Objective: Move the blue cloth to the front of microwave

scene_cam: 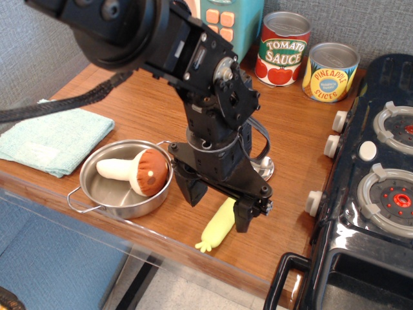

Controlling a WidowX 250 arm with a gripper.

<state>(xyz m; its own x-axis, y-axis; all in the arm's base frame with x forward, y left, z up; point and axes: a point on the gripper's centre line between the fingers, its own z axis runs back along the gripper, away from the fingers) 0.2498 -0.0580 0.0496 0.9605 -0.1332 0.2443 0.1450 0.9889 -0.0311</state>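
Observation:
The blue cloth (55, 139) lies flat and folded at the left edge of the wooden table, left of the steel pan (122, 182). The microwave (230, 22) shows only its teal panel with peach-orange buttons at the top, mostly hidden behind my arm. My gripper (219, 205) hangs open and empty over the table's front middle, to the right of the pan and well right of the cloth. Its two black fingers (193, 188) straddle the air above the yellow vegetable-shaped handle of a spoon.
The pan holds a toy mushroom (139, 173). A tomato sauce can (282, 48) and a pineapple can (330, 72) stand at the back. A black toy stove (374, 194) fills the right side. The spoon's metal bowl (261, 166) sits behind the gripper.

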